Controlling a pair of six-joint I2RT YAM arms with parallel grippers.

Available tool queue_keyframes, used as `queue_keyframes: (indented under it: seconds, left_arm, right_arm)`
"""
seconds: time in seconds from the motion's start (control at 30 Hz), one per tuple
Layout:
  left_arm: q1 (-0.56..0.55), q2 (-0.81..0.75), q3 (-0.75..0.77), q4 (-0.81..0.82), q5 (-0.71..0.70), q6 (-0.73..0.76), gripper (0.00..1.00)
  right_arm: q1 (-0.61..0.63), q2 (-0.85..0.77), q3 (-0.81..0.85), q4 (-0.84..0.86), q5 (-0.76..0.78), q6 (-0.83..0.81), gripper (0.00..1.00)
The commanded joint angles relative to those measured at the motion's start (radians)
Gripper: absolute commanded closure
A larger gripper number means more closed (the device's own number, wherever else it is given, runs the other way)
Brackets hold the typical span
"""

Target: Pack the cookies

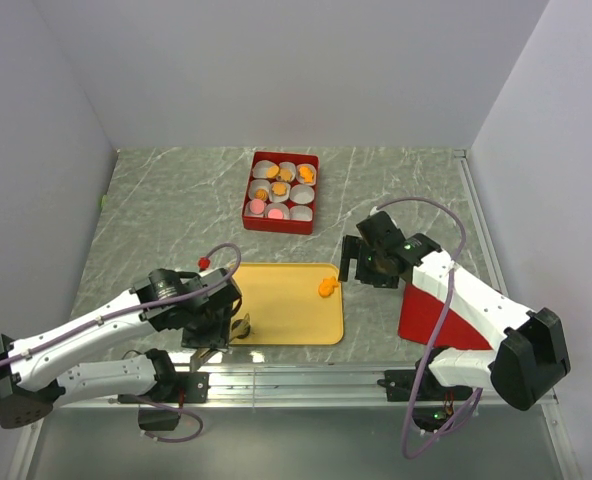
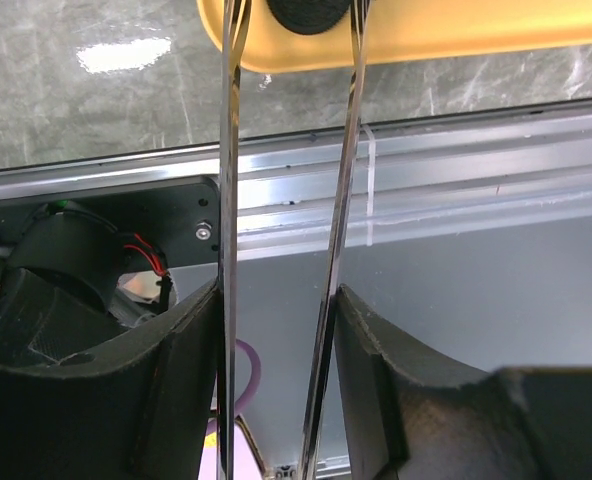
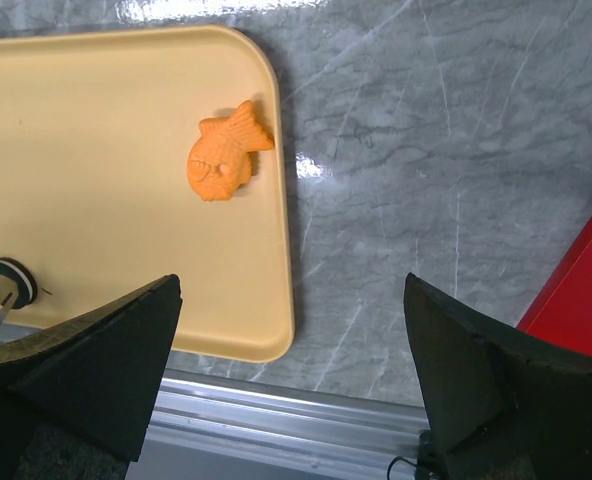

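Observation:
An orange fish-shaped cookie (image 1: 326, 287) lies at the right edge of the yellow tray (image 1: 276, 290); it also shows in the right wrist view (image 3: 224, 155). My left gripper (image 1: 234, 328) is shut on thin metal tongs (image 2: 231, 150) at the tray's near edge. A black round cookie (image 2: 314, 12) sits between the tong tips, and it shows in the right wrist view (image 3: 14, 281) too. My right gripper (image 3: 291, 300) is open and empty, beside the tray's right far corner. A red box (image 1: 252, 212) of white paper cups holds several orange, pink and brown cookies.
A red lid (image 1: 441, 322) lies at the right, under my right arm. The metal rail (image 1: 306, 382) runs along the table's near edge. Grey walls close in the table at the back and sides.

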Motion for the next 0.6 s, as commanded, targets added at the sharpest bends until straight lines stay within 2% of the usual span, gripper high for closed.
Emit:
queue_keyframes:
  seconds: [0.0,0.43,0.57]
  left_arm:
    - [-0.027,0.014,0.064,-0.014,0.002,-0.019,0.48]
    - [-0.113,0.102,0.078,-0.019,-0.008,-0.071,0.48]
    - [-0.121,0.126,0.084,-0.019,-0.021,-0.075,0.51]
  right_arm:
    - [0.008,-0.033,-0.010,0.021,0.020,0.015,0.01]
    - [0.007,-0.076,-0.056,0.023,0.044,0.005,0.01]
    - [0.008,-0.081,-0.058,0.015,0.056,-0.010,0.01]
